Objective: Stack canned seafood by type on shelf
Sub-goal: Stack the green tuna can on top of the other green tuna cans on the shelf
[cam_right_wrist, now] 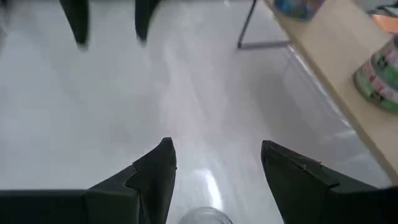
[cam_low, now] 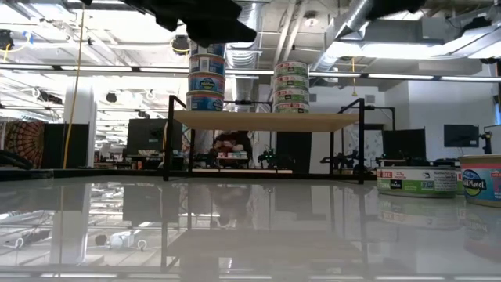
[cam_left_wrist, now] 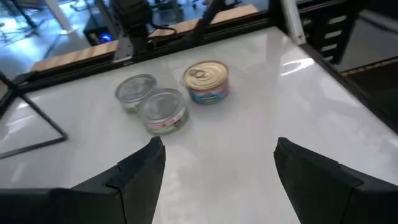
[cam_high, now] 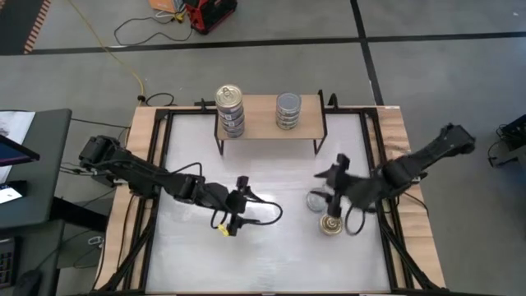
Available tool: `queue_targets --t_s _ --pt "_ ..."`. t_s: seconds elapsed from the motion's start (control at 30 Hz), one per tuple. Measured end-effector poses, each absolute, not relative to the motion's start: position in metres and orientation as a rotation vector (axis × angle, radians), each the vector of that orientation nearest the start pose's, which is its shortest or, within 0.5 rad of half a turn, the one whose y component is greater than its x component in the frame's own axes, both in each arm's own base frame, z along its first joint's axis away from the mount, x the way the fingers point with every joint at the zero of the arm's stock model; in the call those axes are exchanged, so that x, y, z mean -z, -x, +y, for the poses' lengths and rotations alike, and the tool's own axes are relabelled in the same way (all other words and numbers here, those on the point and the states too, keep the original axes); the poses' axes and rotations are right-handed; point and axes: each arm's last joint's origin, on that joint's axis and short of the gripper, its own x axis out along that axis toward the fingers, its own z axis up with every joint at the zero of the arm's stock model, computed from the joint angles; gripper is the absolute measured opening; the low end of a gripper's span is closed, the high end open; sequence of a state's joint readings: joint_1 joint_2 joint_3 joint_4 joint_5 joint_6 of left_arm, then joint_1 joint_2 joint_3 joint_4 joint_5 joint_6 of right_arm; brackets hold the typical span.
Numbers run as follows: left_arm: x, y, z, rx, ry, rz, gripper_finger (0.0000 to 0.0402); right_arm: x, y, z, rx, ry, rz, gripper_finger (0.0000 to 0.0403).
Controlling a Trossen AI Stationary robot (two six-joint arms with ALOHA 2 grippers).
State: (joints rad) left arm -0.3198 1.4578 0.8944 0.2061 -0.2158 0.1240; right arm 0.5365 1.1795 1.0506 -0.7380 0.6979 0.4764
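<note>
The shelf (cam_high: 263, 122) stands at the table's far edge. It bears a stack of gold-topped cans (cam_high: 230, 107) on its left and a stack of silver-topped cans (cam_high: 288, 109) on its right; both stacks show in the low view (cam_low: 206, 78) (cam_low: 291, 86). Three loose cans rest on the tabletop at the right: a gold-topped one (cam_left_wrist: 207, 81) and two silver-topped ones (cam_left_wrist: 163, 110) (cam_left_wrist: 135, 93). My left gripper (cam_left_wrist: 217, 146) hovers open at mid-table (cam_high: 244, 202), facing them. My right gripper (cam_right_wrist: 214, 146) is open above the loose cans (cam_high: 333, 177), touching nothing.
The shelf's black legs (cam_high: 220, 145) stand on the white tabletop (cam_high: 271, 263), which has free room near and left. Black rails (cam_high: 144, 148) frame the table. A desk with a screen (cam_high: 20, 156) is off the left edge.
</note>
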Motion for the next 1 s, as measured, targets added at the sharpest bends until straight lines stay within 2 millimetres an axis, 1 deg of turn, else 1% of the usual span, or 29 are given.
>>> queue_targets --t_s 0.07,0.13,0.23,0.37,0.47,0.6,0.7,0.8,0.9,1.0 --pt "-0.252 -0.304 -0.096 0.129 -0.227 0.337 0.0288 -0.29 -0.208 0.109 0.331 0.079 0.66 0.0261" --pt "-0.252 -0.304 -0.097 0.132 -0.235 0.336 0.0288 -0.274 -0.208 0.113 0.339 0.079 0.657 0.026" --pt "-0.253 -0.307 -0.088 0.087 -0.231 0.336 0.0288 -0.254 -0.2 0.108 0.368 0.037 0.673 0.026" --pt "-0.246 -0.318 -0.069 0.011 -0.158 0.335 0.0288 -0.242 -0.18 0.098 0.392 -0.035 0.651 0.026" --pt "-0.234 -0.331 -0.054 -0.005 -0.088 0.337 0.0288 -0.236 -0.168 0.093 0.366 -0.068 0.617 0.026" --pt "-0.215 -0.345 -0.044 -0.036 -0.055 0.348 0.0288 -0.226 -0.159 0.091 0.346 -0.114 0.625 0.026" --pt "-0.21 -0.351 -0.042 -0.048 -0.039 0.325 0.0288 -0.216 -0.16 0.093 0.328 -0.105 0.685 0.026" --pt "-0.206 -0.36 -0.042 -0.052 -0.041 0.349 0.0288 -0.204 -0.164 0.095 0.339 -0.062 0.767 0.026" --pt "-0.206 -0.371 -0.044 -0.049 -0.067 0.365 0.0288 -0.197 -0.172 0.09 0.389 -0.051 0.871 0.026" --pt "-0.211 -0.378 -0.045 -0.055 -0.082 0.371 0.0288 -0.188 -0.181 0.084 0.41 -0.044 0.974 0.026"
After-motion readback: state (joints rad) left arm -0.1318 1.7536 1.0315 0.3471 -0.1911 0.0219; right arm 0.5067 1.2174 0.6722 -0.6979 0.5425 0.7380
